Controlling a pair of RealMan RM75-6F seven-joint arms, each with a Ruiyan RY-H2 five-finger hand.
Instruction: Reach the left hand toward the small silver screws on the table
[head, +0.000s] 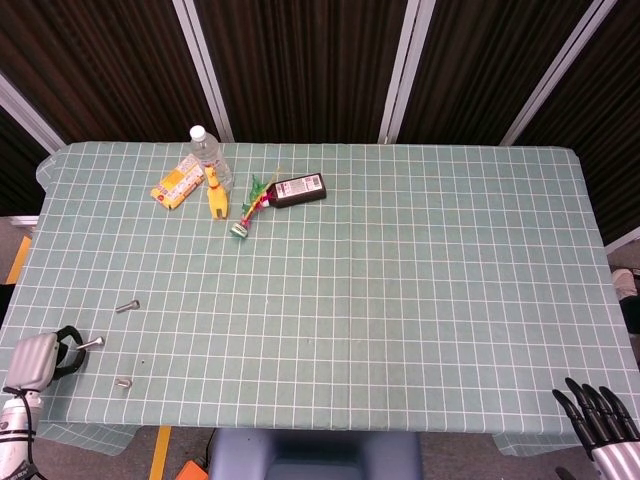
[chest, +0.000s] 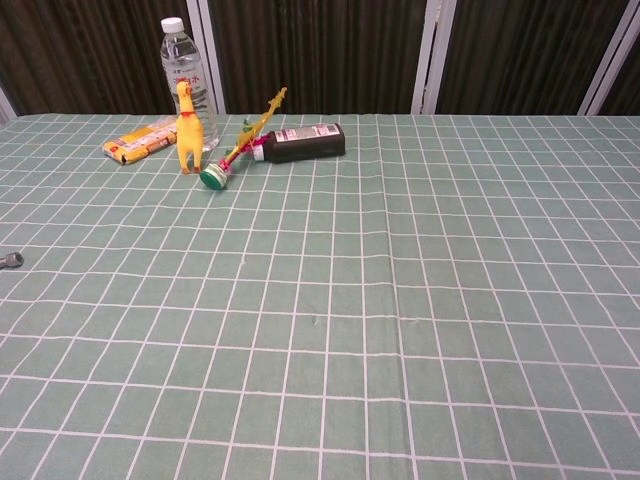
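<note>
The left hand (head: 35, 358) is at the near left corner of the green checked table (head: 400, 290), seen in the head view only. Its silver back faces the camera and its dark fingers (head: 68, 335) curl around the middle screw. The hand seems to hold this screw.

Two small silver screws lie on the table near this hand, and a third is in its fingers. The middle screw (head: 92, 342) is held in the fingers of the left hand. The far screw (head: 126, 306) lies beyond it, further from the hand, and the near screw (head: 123, 381) lies to the right of the hand, near the table's front edge. In the chest view only one screw (chest: 11, 260) shows, at the left edge of the picture.

The right hand (head: 598, 420) is at the near right corner of the table, with its dark fingers spread apart and holding nothing.

Well apart from the left hand, at the far side of the table, stand a clear water bottle (chest: 183, 55) and a yellow rubber chicken (chest: 188, 118). Beside them lie a yellow snack packet (chest: 142, 139), a dark bottle on its side (chest: 302, 143) and a colourful shuttlecock toy (chest: 237, 148).
</note>
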